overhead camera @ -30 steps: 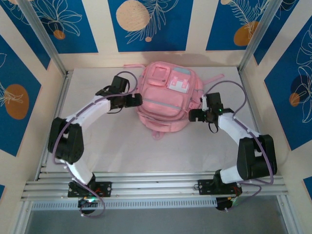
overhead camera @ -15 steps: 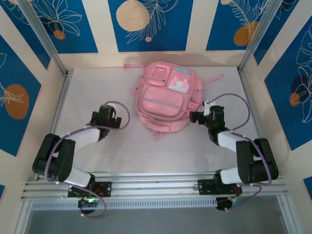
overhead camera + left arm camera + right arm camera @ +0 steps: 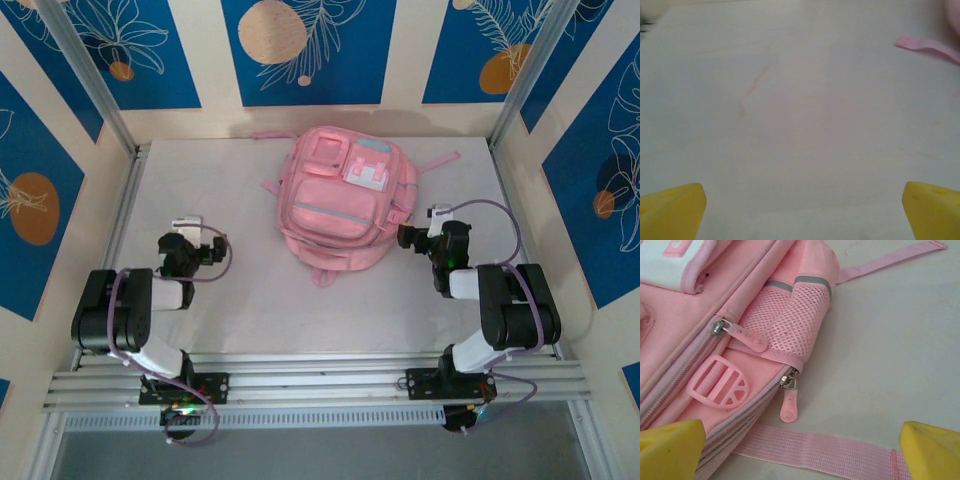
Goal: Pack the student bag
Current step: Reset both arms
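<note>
The student bag (image 3: 338,198), a pink backpack with a white patch, lies flat at the middle back of the table. My right gripper (image 3: 408,236) sits open just off the bag's right side. In the right wrist view its yellow fingertips (image 3: 932,450) flank a pink zipper pull (image 3: 789,405), a flat strap (image 3: 830,450), the mesh side pocket (image 3: 790,325) and a pink buckle (image 3: 717,382). Well to the left of the bag, my left gripper (image 3: 190,242) is open over bare table. Its wrist view has yellow fingertips (image 3: 672,210) wide apart and a pink strap end (image 3: 927,46) far off.
The white table (image 3: 250,300) is boxed in by aluminium posts and blue-and-cream patterned walls (image 3: 40,200). A metal rail (image 3: 320,385) runs along the near edge by the arm bases. Loose straps (image 3: 440,160) trail from the bag's far right.
The left arm has pulled away from the bag's left side and folded back toward the near left. The right arm has also drawn back slightly, staying beside the bag. Both grippers stay open.
</note>
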`<action>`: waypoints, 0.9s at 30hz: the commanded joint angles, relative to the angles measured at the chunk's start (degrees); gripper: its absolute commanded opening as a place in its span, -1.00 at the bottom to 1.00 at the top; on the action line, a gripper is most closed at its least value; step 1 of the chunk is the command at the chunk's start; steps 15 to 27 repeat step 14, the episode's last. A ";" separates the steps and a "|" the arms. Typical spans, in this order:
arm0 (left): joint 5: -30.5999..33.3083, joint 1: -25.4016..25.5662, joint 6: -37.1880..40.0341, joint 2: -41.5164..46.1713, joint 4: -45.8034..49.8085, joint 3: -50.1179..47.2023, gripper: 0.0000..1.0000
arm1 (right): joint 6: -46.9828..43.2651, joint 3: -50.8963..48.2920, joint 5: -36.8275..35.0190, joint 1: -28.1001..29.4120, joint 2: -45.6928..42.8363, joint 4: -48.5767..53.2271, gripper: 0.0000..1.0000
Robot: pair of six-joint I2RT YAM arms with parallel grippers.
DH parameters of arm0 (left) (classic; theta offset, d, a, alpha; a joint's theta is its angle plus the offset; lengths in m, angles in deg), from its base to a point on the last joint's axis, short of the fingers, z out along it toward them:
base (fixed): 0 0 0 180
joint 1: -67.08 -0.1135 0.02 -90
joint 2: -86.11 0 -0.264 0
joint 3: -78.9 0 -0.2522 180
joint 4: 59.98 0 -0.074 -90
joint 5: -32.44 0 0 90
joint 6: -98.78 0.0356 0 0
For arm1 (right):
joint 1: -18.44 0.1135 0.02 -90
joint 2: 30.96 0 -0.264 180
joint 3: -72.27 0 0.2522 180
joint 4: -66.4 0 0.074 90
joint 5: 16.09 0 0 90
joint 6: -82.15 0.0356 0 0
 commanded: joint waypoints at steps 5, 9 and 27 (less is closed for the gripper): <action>-6.82 0.03 -1.64 -0.34 -7.49 -0.65 1.00 | 0.46 0.35 0.80 0.14 -0.45 -2.36 0.99; -6.70 0.03 -1.62 -0.33 -7.51 -0.55 1.00 | 0.68 0.86 1.70 -0.25 -0.36 -1.39 0.99; -3.29 1.29 -0.71 0.05 -3.46 1.15 1.00 | 0.49 0.44 1.46 -0.10 -0.50 -2.09 0.99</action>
